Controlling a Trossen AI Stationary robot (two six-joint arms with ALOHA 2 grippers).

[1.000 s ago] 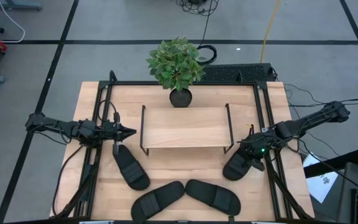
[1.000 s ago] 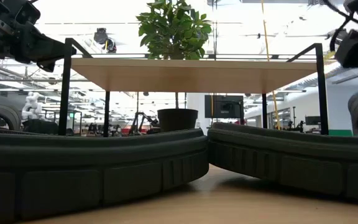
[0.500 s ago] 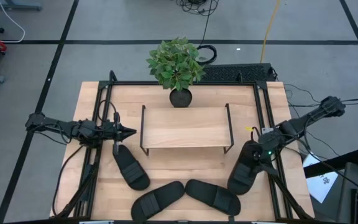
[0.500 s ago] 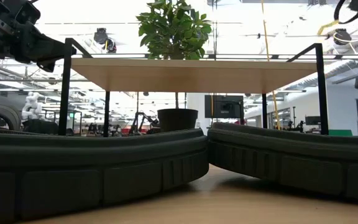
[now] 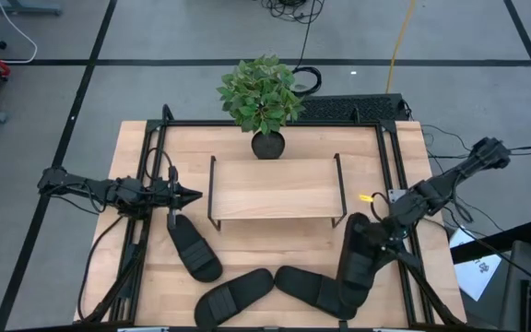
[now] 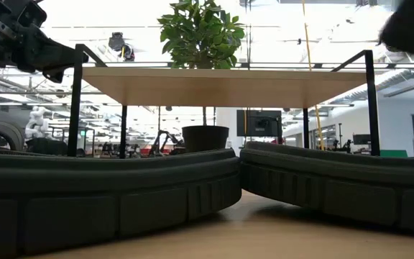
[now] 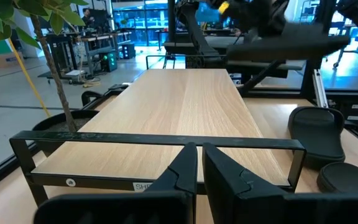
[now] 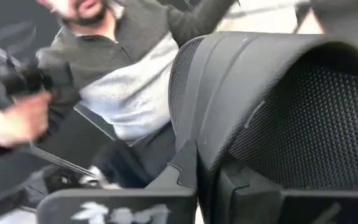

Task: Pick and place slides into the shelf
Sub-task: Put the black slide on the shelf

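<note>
Right claw (image 5: 373,242) clamped on one slide (image 5: 355,267), lifted off the tabletop (image 5: 275,238), long axis running front to back, shelf (image 5: 275,187) just up-left of it. Three slides (image 5: 194,247) lying in front. Shelf end frame (image 5: 338,189) nearest obstacle. Left claw (image 5: 190,195) pinched empty beside shelf's left end.

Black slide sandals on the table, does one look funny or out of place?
Yes. The right claw is shut on one matte black slide sandal, which hangs over another sandal on the light wooden tabletop. The low wooden shelf holds none.
</note>
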